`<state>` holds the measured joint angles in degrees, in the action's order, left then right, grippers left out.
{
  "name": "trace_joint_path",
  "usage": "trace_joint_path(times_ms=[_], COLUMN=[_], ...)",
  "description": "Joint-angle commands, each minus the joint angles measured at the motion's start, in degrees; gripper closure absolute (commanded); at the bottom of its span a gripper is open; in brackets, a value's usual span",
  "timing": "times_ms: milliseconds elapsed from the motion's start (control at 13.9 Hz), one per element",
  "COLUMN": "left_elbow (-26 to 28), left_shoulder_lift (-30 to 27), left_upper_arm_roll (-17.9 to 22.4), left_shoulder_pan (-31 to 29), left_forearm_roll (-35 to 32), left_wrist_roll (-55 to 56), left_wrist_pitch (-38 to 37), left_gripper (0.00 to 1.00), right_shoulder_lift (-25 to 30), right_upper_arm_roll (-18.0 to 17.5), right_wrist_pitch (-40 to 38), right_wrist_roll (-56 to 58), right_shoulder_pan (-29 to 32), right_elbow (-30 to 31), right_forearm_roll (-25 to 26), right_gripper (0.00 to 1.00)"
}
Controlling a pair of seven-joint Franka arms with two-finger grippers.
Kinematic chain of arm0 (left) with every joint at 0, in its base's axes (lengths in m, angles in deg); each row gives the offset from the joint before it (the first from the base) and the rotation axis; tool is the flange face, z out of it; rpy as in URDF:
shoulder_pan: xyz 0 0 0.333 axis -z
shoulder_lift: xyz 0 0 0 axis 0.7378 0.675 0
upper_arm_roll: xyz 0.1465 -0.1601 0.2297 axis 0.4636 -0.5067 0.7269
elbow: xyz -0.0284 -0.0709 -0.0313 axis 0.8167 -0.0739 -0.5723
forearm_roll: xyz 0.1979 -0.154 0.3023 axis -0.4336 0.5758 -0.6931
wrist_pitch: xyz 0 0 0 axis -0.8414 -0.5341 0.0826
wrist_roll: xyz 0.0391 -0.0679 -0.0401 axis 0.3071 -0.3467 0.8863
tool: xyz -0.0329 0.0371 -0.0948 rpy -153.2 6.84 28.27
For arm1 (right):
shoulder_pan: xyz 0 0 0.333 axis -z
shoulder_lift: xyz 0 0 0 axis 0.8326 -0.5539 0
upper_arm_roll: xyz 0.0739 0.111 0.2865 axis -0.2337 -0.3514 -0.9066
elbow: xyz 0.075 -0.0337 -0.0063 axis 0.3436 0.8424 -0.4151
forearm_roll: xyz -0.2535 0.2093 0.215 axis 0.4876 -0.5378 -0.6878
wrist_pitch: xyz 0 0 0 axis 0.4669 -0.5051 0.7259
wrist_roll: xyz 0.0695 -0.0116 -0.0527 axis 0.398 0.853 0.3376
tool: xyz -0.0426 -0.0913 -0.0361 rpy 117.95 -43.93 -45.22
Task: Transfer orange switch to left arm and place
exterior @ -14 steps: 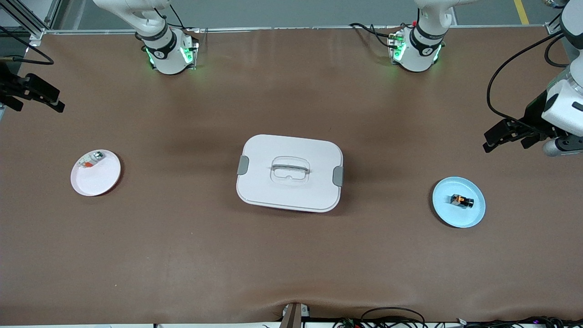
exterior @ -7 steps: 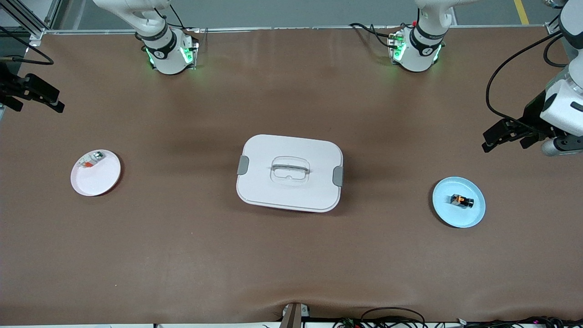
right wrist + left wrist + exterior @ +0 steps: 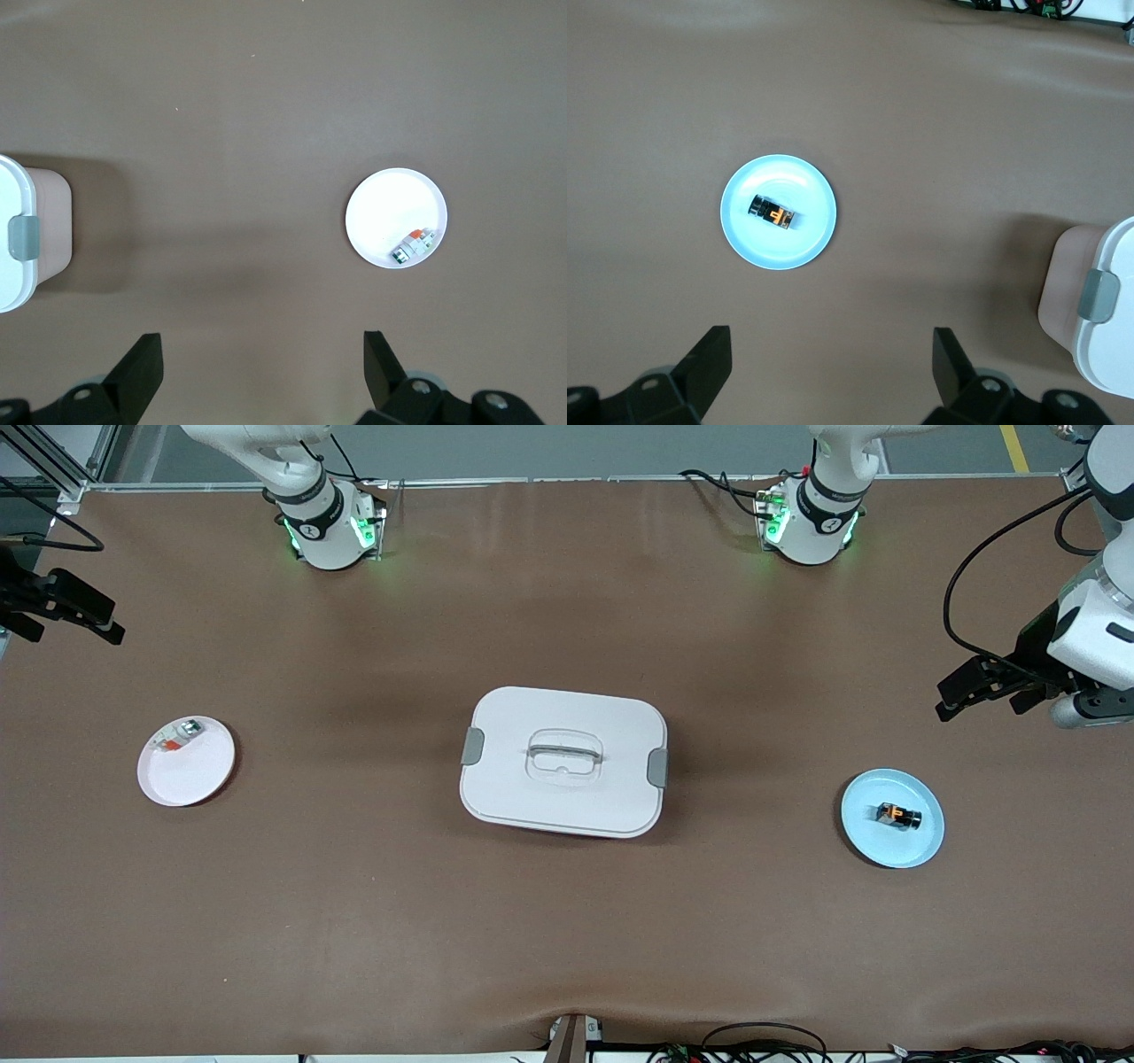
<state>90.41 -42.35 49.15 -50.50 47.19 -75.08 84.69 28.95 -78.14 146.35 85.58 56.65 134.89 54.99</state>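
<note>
The orange switch (image 3: pixel 898 816) is lying on its side in the pale blue plate (image 3: pixel 921 849) toward the left arm's end of the bench (image 3: pixel 567 939), its long axis running roughly along the bench's length. The left pincer (image 3: pixel 959 693) is hovering over bare bench between its base and that plate, jaws spread wide and holding nothing; in the left wrist view the switch (image 3: pixel 772 213) is sitting ahead of the open fingers (image 3: pixel 709 354). This arm is by far the closer one. The right pincer (image 3: pixel 84 613) is waiting, wide open and empty, over the other end, with the white box (image 3: pixel 563 760) lying between the plates. Against the earlier frames, the left pincer has stayed in place; the switch is lying unchanged
</note>
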Motion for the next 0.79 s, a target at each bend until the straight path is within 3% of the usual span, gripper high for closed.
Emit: trace_joint_path(times_ms=[0,720], left_elbow=[-1.0,-1.1], left_shoulder_lift=[0.2,0.8], left_upper_arm_roll=[5.8,6.2], left_shoulder_pan=[5.5,4.9], left_forearm_roll=[0.2,0.2], left_wrist_roll=[-0.1,-0.1], left_wrist_pitch=[-0.8,-0.7], left_gripper=[0.0,0.0], right_shoulder_lift=[0.8,0.3], right_upper_arm_roll=[-0.1,0.0], right_wrist_pitch=[0.5,-0.1], right_wrist_roll=[0.6,0.1], right_shoulder_pan=[0.2,1.0], right_elbow=[0.7,-2.5], right_forearm_roll=[-0.3,-0.1], right_gripper=[0.0,0.0])
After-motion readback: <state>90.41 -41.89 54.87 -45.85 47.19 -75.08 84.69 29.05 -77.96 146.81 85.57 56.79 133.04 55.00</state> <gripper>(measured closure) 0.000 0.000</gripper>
